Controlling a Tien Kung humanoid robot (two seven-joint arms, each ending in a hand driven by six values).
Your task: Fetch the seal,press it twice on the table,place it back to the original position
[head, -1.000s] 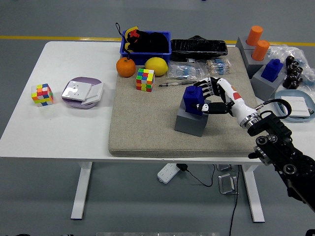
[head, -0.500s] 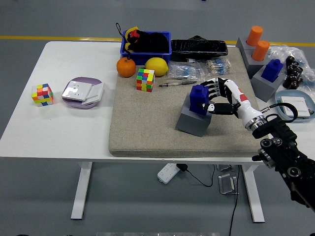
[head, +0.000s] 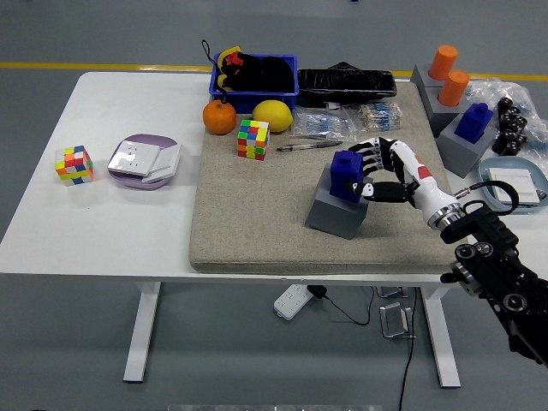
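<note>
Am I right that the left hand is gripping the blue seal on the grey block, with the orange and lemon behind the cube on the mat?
Not quite. The head view shows the right hand gripping the blue seal on the grey block; no left hand is visible. The orange and lemon do sit behind the cube on the mat.

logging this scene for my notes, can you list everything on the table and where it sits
blue seal: 1, on grey block, mat centre-right
grey mat: 1, covers table's right half
white table: 1
rubik's cubes: 2, multicolour; one on mat, one far left
orange: 1, mat's far left corner
lemon: 1, yellow, beside orange
blue bin: 1, far edge, dark contents
black bag: 1, far edge
pen: 1, on mat
purple plate: 1, left, with white cards
orange cylinders: 2, far right on grey blocks
second blue seal: 1, far right
right hand: 1, black and white, gripping seal
</note>
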